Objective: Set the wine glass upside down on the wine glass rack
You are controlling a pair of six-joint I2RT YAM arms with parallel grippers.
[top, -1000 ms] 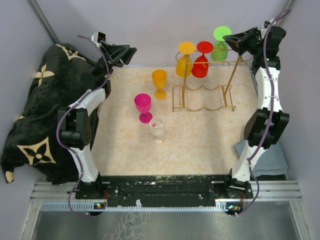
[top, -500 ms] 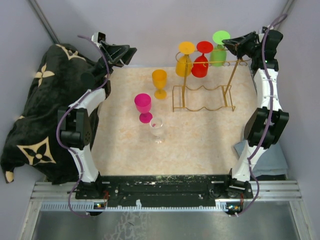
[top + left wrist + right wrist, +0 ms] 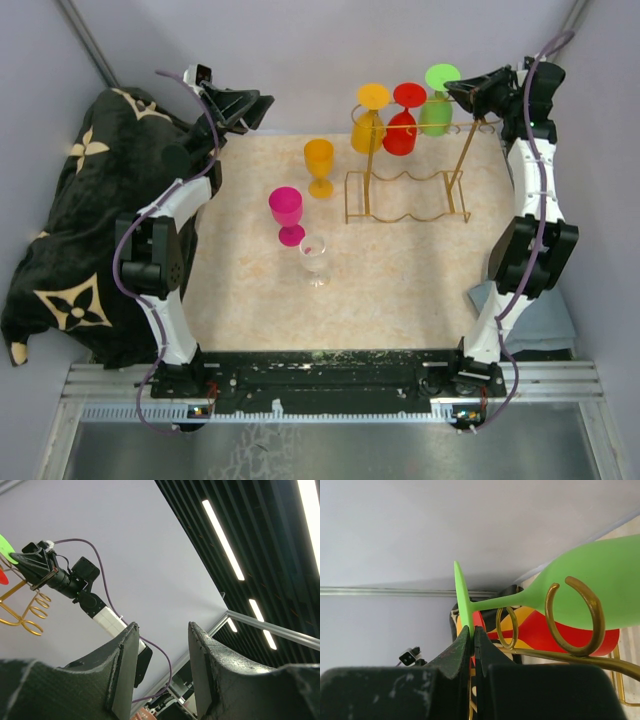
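The gold wire wine glass rack [image 3: 408,196] stands at the back right of the table. A yellow glass [image 3: 368,120], a red glass [image 3: 403,120] and a green wine glass [image 3: 438,96] hang upside down on it. My right gripper [image 3: 462,90] is shut on the rim of the green glass's foot [image 3: 462,600]; its stem lies between the rack's end loops [image 3: 574,615]. My left gripper [image 3: 258,104] is raised at the back left, open and empty, jaws apart in the left wrist view [image 3: 162,630].
An orange glass [image 3: 319,165], a pink glass [image 3: 287,214] and a clear glass [image 3: 314,259] stand upright on the beige mat left of the rack. A dark patterned cloth [image 3: 70,220] lies at the left, a grey cloth [image 3: 545,320] at the right.
The right gripper has moved slightly toward the rack with the green glass, setting its stem into the rails. The left arm has not moved.
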